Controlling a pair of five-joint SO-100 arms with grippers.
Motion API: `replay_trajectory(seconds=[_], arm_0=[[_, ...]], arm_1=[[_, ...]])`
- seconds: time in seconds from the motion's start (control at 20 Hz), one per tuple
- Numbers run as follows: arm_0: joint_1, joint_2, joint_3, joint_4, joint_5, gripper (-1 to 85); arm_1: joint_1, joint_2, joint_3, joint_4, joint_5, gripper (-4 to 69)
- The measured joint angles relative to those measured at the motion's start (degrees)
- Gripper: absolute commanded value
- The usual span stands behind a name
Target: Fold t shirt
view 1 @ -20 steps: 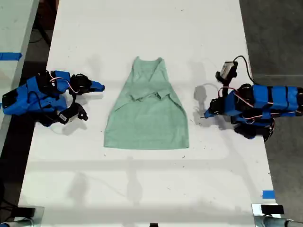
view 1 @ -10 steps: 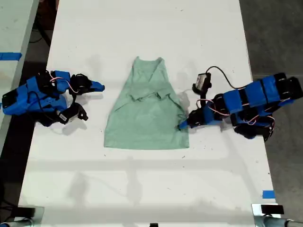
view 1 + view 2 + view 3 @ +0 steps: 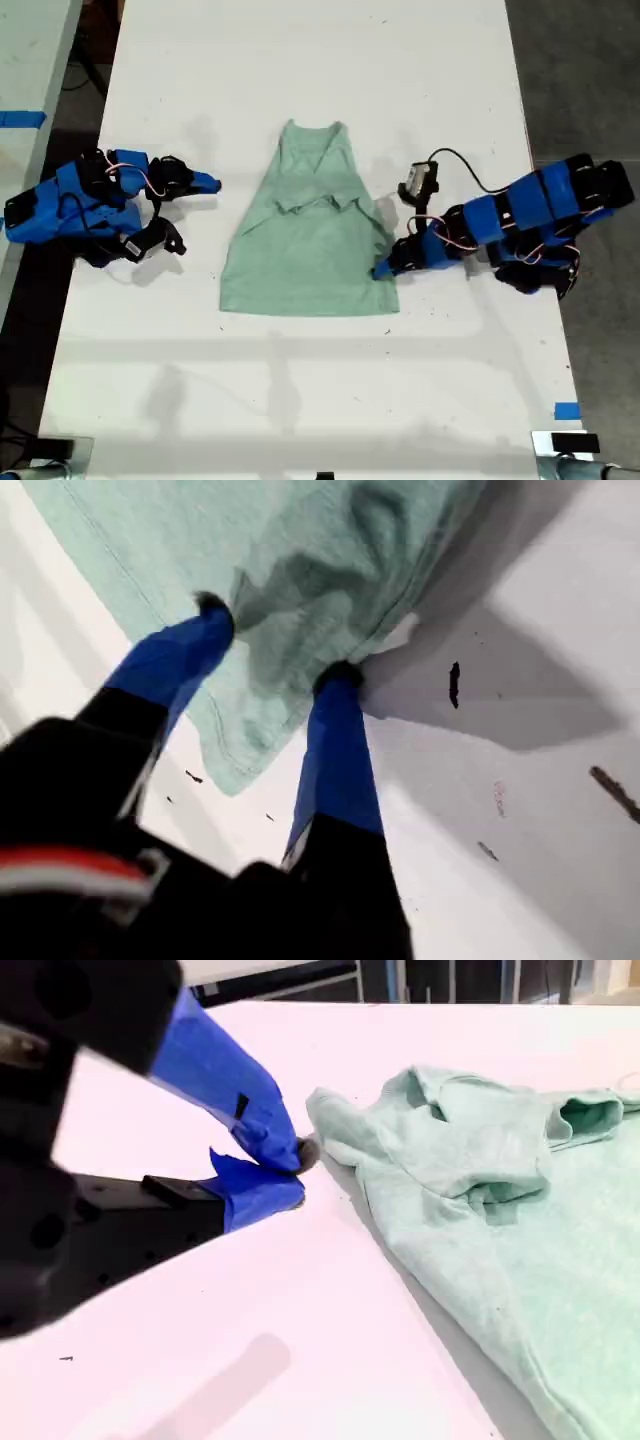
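The t shirt (image 3: 308, 232) lies flat on the white table (image 3: 300, 60), about midway between the table's long edges, its neck toward the far edge in the exterior view and its hem toward the near edge. Both sleeves are folded in over the chest, so the cloth shows as a narrow top flaring down to a wide hem.

My first gripper (image 3: 381, 268) reaches in from the exterior view's right and sits at the shirt's side edge, just above the hem corner. In the first wrist view its two blue fingers (image 3: 335, 760) are spread apart, tips down on the fabric, with a bunched ridge of mint cloth (image 3: 300, 610) puckered between them; they straddle the fold, and I cannot tell whether they have any bite on it. The hem corner lies flat on the table just beside one finger.

My second gripper (image 3: 295, 1175) hovers above the table at the exterior view's left, well apart from the shirt's edge. In the second wrist view its blue jaw tips are pressed together with nothing between them, pointing toward the collar end of the shirt (image 3: 480, 1190).
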Motion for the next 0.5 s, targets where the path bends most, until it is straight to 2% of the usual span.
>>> replay_trajectory(seconds=[0.45, 0.5], arm_0=[[0.0, 0.0, 0.0, 0.0, 0.0, -0.1], [0.0, 0.0, 0.0, 0.0, 0.0, -0.1]], arm_1=[[2.6, -0.4, -14.3, 16.2, -6.2, 0.6], [2.8, -0.9, -15.8, 17.6, -6.8, 3.2]])
